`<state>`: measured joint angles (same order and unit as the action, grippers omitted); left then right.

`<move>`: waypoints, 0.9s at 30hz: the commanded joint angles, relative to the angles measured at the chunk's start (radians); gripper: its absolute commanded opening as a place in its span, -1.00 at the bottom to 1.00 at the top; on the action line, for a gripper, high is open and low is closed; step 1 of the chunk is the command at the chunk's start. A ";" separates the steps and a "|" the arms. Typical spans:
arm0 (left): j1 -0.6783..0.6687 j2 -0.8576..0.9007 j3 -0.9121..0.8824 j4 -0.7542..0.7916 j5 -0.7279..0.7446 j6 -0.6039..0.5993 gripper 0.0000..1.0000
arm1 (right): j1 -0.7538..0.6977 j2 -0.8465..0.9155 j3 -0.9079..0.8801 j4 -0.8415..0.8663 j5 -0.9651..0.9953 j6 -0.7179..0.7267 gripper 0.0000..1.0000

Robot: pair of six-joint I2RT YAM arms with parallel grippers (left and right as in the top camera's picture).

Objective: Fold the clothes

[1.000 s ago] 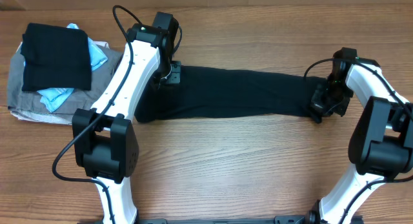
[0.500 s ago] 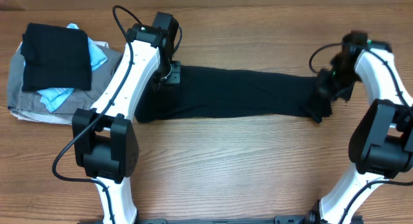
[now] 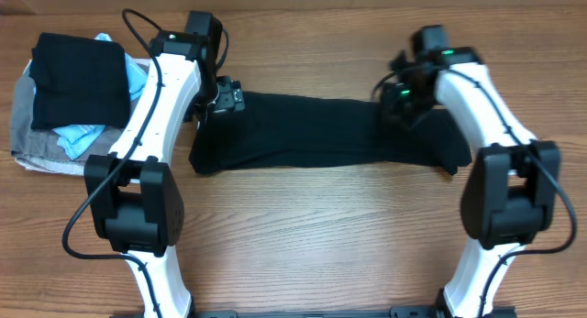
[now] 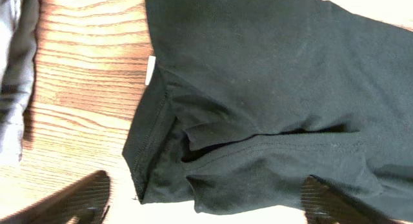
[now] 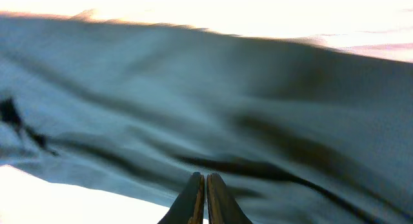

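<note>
The clothes, a black T-shirt (image 3: pixel 312 135), lie folded into a long strip across the middle of the table. My left gripper (image 3: pixel 223 96) hovers over its left end, open. In the left wrist view its two fingers (image 4: pixel 84 198) stand wide apart on either side of the shirt's hemmed edge (image 4: pixel 258 88), and a small white label (image 4: pixel 150 70) shows there. My right gripper (image 3: pixel 404 105) is above the right part of the strip, shut. In the right wrist view its fingertips (image 5: pixel 205 185) press together over the dark cloth (image 5: pixel 193 108), with nothing between them.
At the far left sits a pile with a grey garment (image 3: pixel 27 139), a light-blue garment (image 3: pixel 81 137) and a folded black piece (image 3: pixel 78 80) on top. The shirt's right end (image 3: pixel 451 158) lies flat beside the right forearm.
My left gripper has opened above the shirt's left end, shifting slightly left. My right arm has swung left from the shirt's right end to above its right part.
</note>
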<state>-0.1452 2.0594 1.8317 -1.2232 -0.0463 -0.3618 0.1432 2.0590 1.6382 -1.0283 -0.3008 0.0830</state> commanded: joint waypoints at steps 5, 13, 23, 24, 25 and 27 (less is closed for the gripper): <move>-0.001 -0.004 -0.012 0.002 -0.006 -0.013 1.00 | 0.151 0.044 -0.011 0.095 -0.014 -0.004 -0.77; -0.001 -0.004 -0.012 0.002 -0.006 -0.013 1.00 | 0.240 0.047 -0.011 0.127 0.071 0.048 -0.77; -0.001 -0.004 -0.012 0.009 -0.006 -0.013 1.00 | 0.263 0.047 -0.074 0.194 0.137 0.093 -0.78; -0.001 -0.004 -0.012 0.009 -0.006 -0.013 1.00 | 0.263 0.047 -0.089 0.209 0.150 0.101 -0.78; -0.001 -0.004 -0.012 0.009 -0.006 -0.013 1.00 | 0.263 0.047 -0.105 0.229 0.151 0.101 -0.78; -0.001 -0.004 -0.012 0.009 -0.006 -0.013 1.00 | 0.262 0.047 -0.123 0.251 0.151 0.101 -0.78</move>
<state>-0.1440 2.0594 1.8309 -1.2152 -0.0463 -0.3645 0.4026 2.1048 1.5429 -0.7952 -0.1837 0.1612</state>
